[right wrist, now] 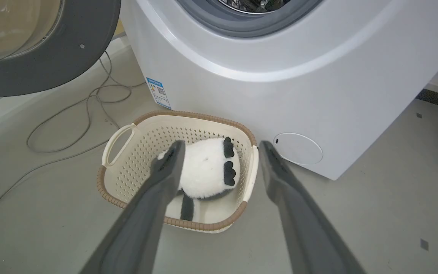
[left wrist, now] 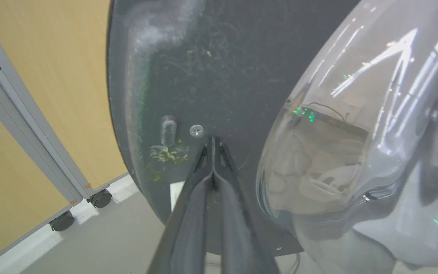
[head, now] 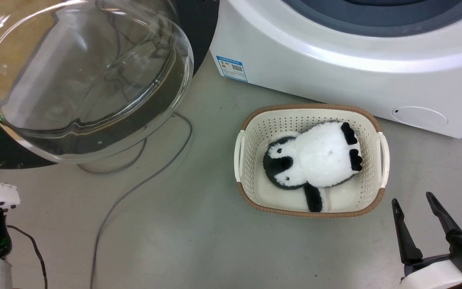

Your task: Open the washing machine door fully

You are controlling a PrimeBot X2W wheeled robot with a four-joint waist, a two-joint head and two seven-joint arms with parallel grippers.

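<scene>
Two grippers are in view beside a white washer (head: 335, 68) whose door (head: 82, 72) stands open well out to the washer's left, its clear glass bowl bulging toward the head camera and its black rim near the top left corner of that view. The left gripper (left wrist: 211, 141) has its fingers pressed together with nothing between them; in the left wrist view the tips point at the door's dusty black inner face, just below a screw (left wrist: 197, 130), though contact cannot be confirmed. Beyond the door's curved edge stands a wood-coloured partition (left wrist: 51, 76) on casters, with a narrow strip of floor between them. The right gripper (head: 412, 198) is spread wide and empty at the lower right, over bare floor (head: 199, 241) and just clear of the basket (head: 311, 213). That cream basket with a brown rim sits close to the washer's front, its far edge just short of the white panel, and holds a plush penguin (head: 319, 158) lying on its back. A grey cable (head: 134, 188) loops across the open floor between door and basket. A round white flap (head: 419, 117) sits low on the washer's front, near the basket's right corner. A grey ring (head: 375, 20) borders the washer's opening along the top edge.
</scene>
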